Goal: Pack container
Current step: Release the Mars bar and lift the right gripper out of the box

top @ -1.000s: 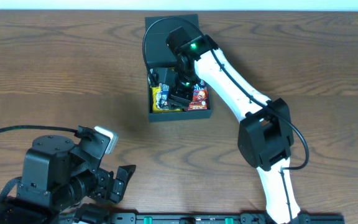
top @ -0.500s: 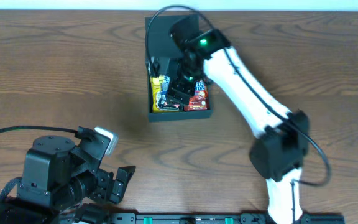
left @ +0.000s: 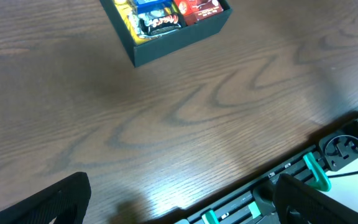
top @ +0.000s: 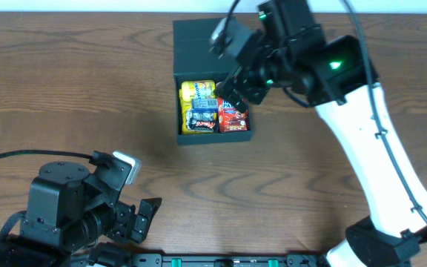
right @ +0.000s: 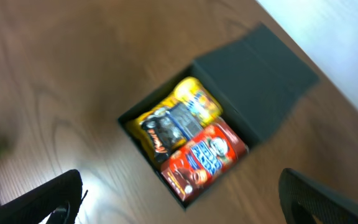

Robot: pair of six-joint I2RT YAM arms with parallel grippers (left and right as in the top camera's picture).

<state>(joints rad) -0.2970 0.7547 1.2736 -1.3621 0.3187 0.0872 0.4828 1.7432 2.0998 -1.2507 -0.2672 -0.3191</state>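
The container (top: 215, 135) is a dark teal-black box at the table's far middle, its flap lid (top: 199, 43) open at the back. Inside lie a yellow snack pack (top: 196, 90), a dark pack (top: 203, 119) and a red pack (top: 234, 116). My right gripper (top: 237, 83) hovers above the box's right side, open and empty. The right wrist view shows the box (right: 263, 93) and the red pack (right: 205, 155) below the spread fingers (right: 185, 202). My left gripper (top: 143, 215) is open and empty near the front left. Its wrist view shows the box (left: 173, 45) far ahead of the fingers (left: 179, 205).
The wooden table (top: 87, 89) surrounds the box. A black rail with green clips (left: 303, 174) runs along the table's front edge. The right arm's white links (top: 376, 148) cross the right side of the table.
My right gripper has lifted out of the box and drawn up and to the right, uncovering the packs inside. The left arm has not moved.
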